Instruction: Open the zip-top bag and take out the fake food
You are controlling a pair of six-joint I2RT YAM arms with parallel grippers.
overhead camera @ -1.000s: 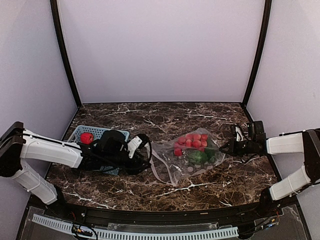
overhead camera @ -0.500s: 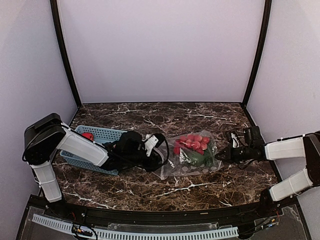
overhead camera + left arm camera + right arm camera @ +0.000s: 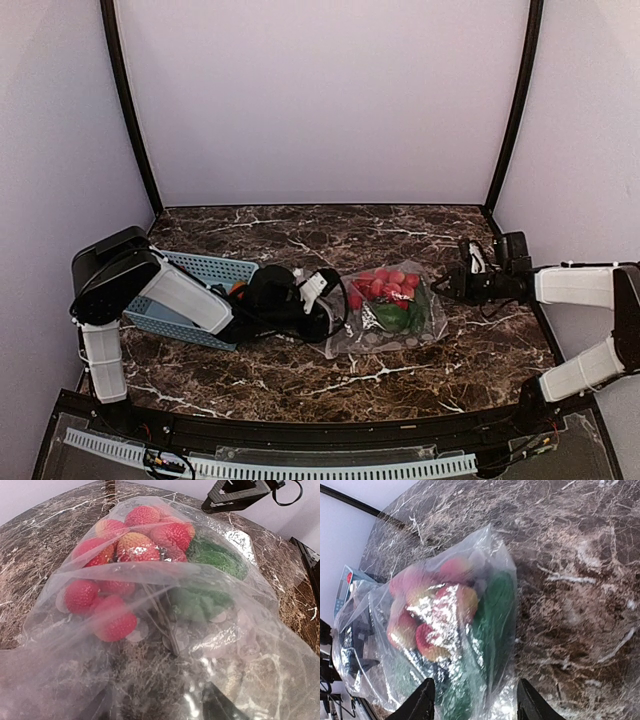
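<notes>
Dark veined marble table [image 3: 300, 235], pale lilac walls [image 3: 320, 100], both jaws apart at the zip-top bag [image 3: 372, 335].

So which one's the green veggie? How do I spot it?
Look at the dark marble table, at the clear zip-top bag lying near its middle, right of the blue basket. Inside, the green vegetable sits next to the red balls, on their near side; it's the left one of the two green things in the bag.

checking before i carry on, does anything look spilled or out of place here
Nothing spilled: the fake food sits inside the zip-top bag. Only oddity: crumpled plastic drapes over the left fingers.
</notes>
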